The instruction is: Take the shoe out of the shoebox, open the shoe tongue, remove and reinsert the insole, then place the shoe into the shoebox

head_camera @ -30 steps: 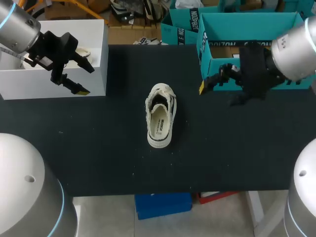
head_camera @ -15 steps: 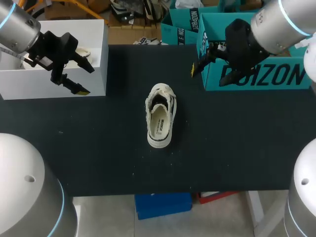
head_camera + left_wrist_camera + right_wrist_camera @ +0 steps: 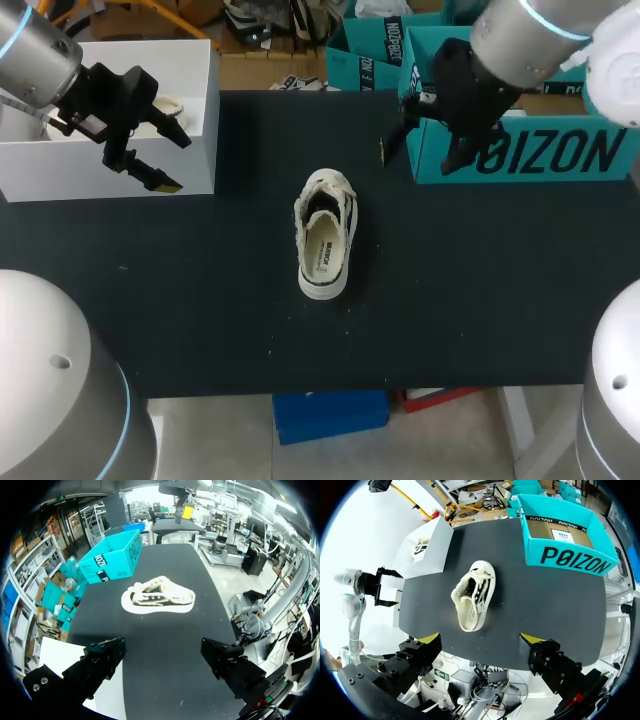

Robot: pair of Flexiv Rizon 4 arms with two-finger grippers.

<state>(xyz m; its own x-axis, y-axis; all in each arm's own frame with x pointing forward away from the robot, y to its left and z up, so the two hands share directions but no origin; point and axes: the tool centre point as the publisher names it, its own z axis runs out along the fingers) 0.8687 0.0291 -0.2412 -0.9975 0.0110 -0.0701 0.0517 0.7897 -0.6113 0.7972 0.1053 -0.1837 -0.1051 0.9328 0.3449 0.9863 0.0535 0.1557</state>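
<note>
The left gripper (image 3: 176, 162) hangs over the front corner of an open white cardboard box (image 3: 195, 110) at the left of the table. Its two fingers are spread wide with nothing between them. In its own wrist view, the left gripper (image 3: 166, 654) shows the same wide, bare gap.

The right gripper (image 3: 415, 155) hovers at the near left corner of an open teal cardboard shoebox (image 3: 530, 150) at the far right of the table. Its fingers are also wide apart and hold nothing. In its own wrist view, the right gripper (image 3: 480, 640) looks down on the table from high above.

One cream low-top canvas shoe with dark side stripes (image 3: 325, 235) sits upright on its sole in the middle of the black table (image 3: 200, 300). It lies between the two boxes, well apart from both grippers. Its long axis runs from the near edge to the far edge. The laced toe end points to the far edge and the heel to the robot.

In count there are one shoe on the table, two open boxes and two grippers. Something pale lies inside the white box, but I cannot tell what it is.
</note>
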